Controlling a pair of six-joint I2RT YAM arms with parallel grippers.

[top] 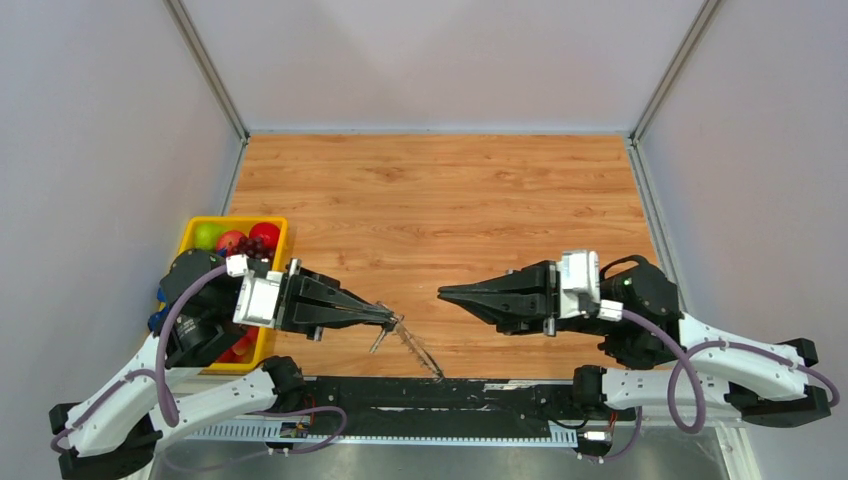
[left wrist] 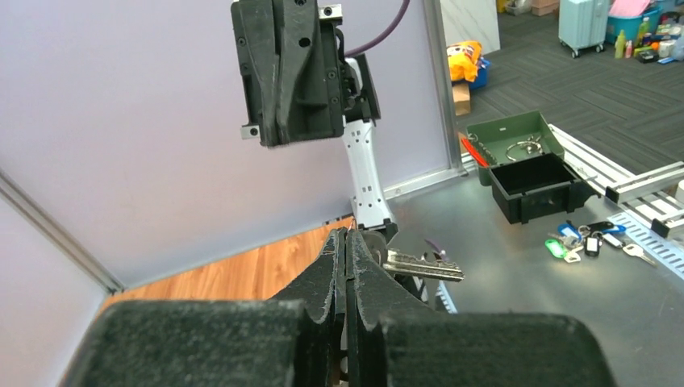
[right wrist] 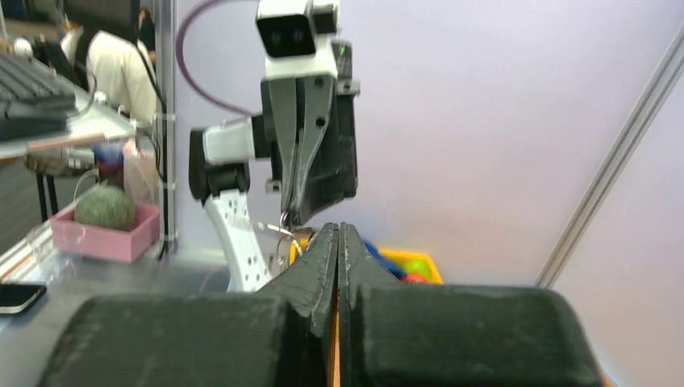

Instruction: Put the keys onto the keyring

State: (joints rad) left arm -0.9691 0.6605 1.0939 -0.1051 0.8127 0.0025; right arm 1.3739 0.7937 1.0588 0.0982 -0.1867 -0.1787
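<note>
Your left pincer (top: 388,320) is pressed together, its fingers meeting flat with no gap between them. It is clamped on the thin grey metal keyring (top: 420,352), which hangs from the tips and slants down and to the right toward the black rail (top: 440,395) at the near edge. In the left wrist view a silvery key (left wrist: 423,268) juts out sideways just to the right of the fingertips. Which exact part of the ring is pinched you cannot tell. The left arm is folded back at the elbow, with the wrist level and the pincer pointing right, high over the wooden tabletop (top: 450,200). Its elbow sits over a yellow plastic bin (top: 277,228) of red and green fruit (top: 232,240) against the left wall, so you have little room on that side.

Between the two pincer tips is a short stretch of bare wood. The whole far half of the tabletop is open up to the back wall.

Your right pincer (top: 445,293) is closed too, fingers touching along their length, and nothing shows between them in the right wrist view. It points left, level, and sits a little farther from you than the left tip, so the two face each other nearly nose to nose. The right arm mirrors the left, with its elbow bent back near the right wall.

Past the tabletop's edge, the left wrist view shows loose keys with coloured plastic tags (left wrist: 577,242) beside an open green box (left wrist: 524,157). Any writing on those tags is too small to read.
</note>
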